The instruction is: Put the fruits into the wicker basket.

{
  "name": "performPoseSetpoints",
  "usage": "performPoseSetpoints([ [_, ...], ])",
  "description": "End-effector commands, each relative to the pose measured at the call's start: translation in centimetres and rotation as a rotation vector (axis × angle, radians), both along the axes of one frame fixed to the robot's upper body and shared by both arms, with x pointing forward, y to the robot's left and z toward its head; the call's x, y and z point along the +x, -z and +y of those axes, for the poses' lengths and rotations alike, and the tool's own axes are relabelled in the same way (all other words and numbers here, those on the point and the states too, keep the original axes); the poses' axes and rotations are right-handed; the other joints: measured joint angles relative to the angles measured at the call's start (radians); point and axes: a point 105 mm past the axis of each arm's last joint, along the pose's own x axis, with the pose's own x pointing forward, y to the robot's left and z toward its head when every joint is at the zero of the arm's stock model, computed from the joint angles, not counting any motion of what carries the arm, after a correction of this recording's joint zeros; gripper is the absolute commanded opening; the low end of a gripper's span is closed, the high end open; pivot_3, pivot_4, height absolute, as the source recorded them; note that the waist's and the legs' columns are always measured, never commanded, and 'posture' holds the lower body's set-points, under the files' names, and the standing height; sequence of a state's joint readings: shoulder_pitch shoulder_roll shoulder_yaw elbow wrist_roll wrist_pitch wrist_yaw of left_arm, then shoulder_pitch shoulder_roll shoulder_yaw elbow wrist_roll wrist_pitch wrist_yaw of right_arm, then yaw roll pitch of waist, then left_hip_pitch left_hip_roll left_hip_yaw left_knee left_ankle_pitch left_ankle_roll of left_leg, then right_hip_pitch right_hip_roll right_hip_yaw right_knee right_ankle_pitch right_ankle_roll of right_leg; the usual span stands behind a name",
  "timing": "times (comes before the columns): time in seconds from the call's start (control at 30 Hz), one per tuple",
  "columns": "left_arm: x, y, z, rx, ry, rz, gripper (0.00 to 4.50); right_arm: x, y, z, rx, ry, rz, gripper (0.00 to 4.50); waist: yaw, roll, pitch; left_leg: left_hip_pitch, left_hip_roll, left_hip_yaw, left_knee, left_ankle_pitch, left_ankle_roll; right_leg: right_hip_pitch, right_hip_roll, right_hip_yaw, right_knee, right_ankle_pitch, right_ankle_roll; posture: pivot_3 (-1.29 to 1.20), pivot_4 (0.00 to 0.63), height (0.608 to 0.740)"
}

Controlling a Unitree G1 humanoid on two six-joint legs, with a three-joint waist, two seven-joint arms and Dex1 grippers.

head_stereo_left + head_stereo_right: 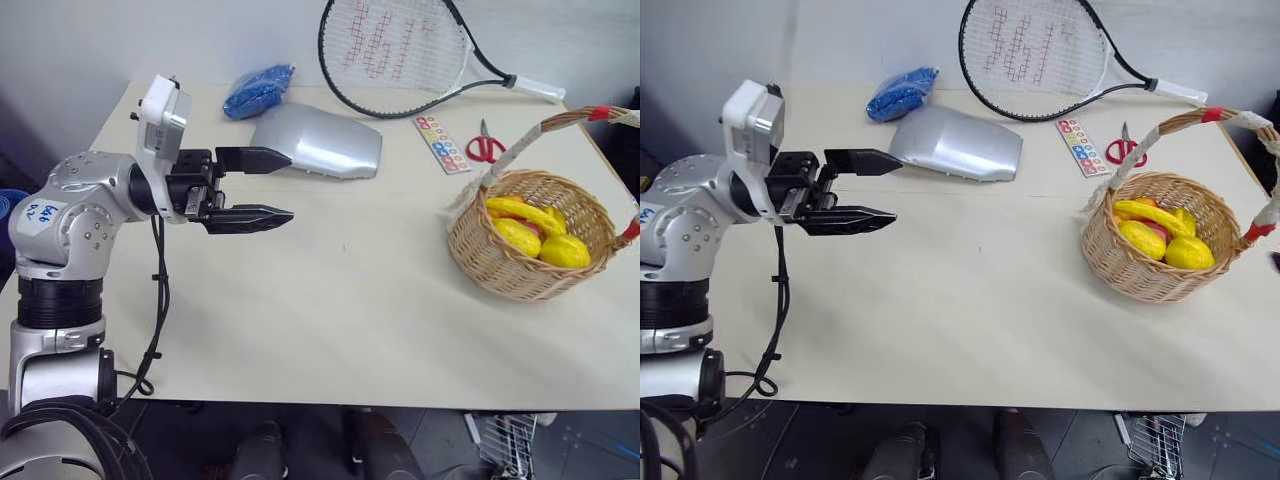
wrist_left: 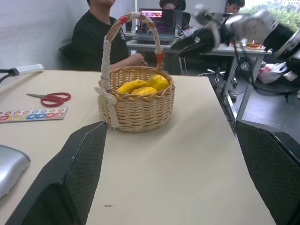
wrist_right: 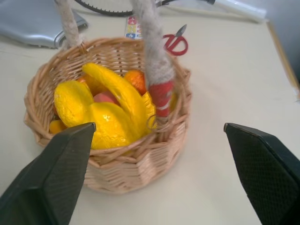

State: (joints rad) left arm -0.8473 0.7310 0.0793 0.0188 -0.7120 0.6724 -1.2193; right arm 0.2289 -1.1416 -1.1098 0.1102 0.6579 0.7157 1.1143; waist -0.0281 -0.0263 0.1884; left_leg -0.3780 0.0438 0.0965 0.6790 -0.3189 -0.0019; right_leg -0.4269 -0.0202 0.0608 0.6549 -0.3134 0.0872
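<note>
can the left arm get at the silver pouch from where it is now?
Probably yes. The left gripper hangs open high over the table, with only air between it and the silver pouch and nothing in the way.

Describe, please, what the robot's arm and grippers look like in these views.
The left arm has rounded silver-grey joint housings over a ribbed black collar, a white label with blue handwriting, and a loose black cable. A white camera box sits above the left gripper, whose two black fingers taper to points. The right gripper's fingers have black, finely textured pads.
</note>
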Motion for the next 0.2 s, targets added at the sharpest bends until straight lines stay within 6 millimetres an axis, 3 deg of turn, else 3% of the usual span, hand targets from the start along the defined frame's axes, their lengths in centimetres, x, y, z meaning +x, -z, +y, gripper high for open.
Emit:
performPoseSetpoints([
  [0.03, -0.39, -0.94, 0.26, -0.007, 0.01, -0.054, 4.5, -2.28, -2.83, 0.07, 0.018, -0.079, -0.011, 4.44, -0.001, -0.001, 0.0, 0.003, 0.001, 0.0, 0.0, -0.001, 0.0, 0.003, 0.001, 0.0, -0.001, 0.0, 0.0, 0.0, 0.15, 0.74],
  [0.2, 0.23, -1.35, 0.43, -0.027, -0.01, -0.076, 4.5, -2.24, -3.4, 0.2, 0.017, -0.101, -0.039, 4.44, -0.012, -0.001, 0.0, 0.011, 0.005, 0.0, 0.0, -0.004, 0.0, 0.012, 0.003, 0.001, -0.004, 0.0, 0.0, 0.0, 0.15, 0.74],
])
